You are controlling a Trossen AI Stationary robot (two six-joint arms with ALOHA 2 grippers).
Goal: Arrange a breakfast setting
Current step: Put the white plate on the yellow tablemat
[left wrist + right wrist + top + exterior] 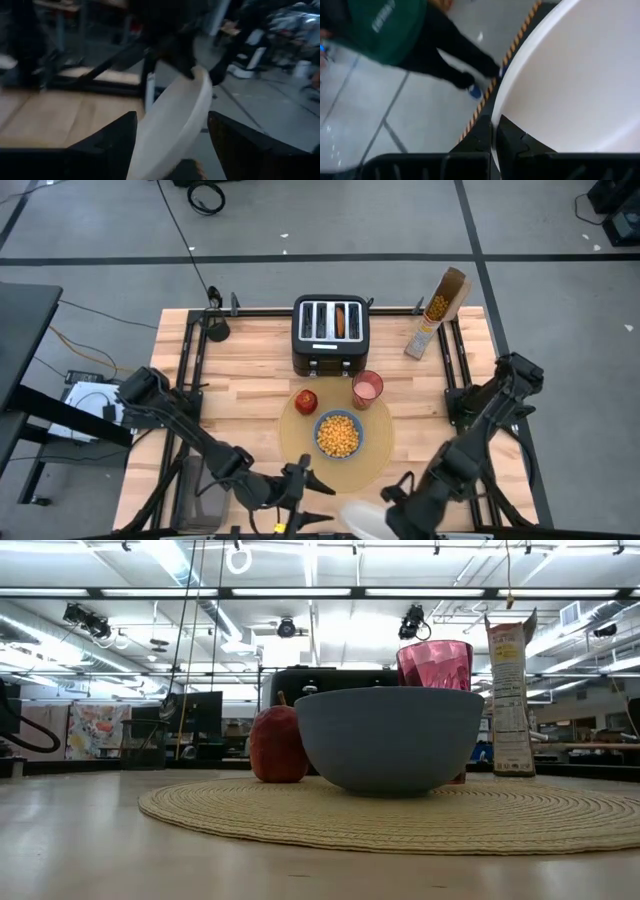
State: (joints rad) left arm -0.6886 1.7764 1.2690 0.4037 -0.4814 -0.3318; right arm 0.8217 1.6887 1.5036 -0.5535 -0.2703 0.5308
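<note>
Plate [362, 518] at table's near edge, right gripper [392, 498] pinching rim

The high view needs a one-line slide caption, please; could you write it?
Cereal-filled blue bowl, red apple and pink cup sit on the placemat; the right tool holds a white plate.

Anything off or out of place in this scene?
Yes: the white round plate isn't on the large round tan placemat; it hangs tilted at the table's near edge, pinched by the right gripper, the left gripper open just short of it.
</note>
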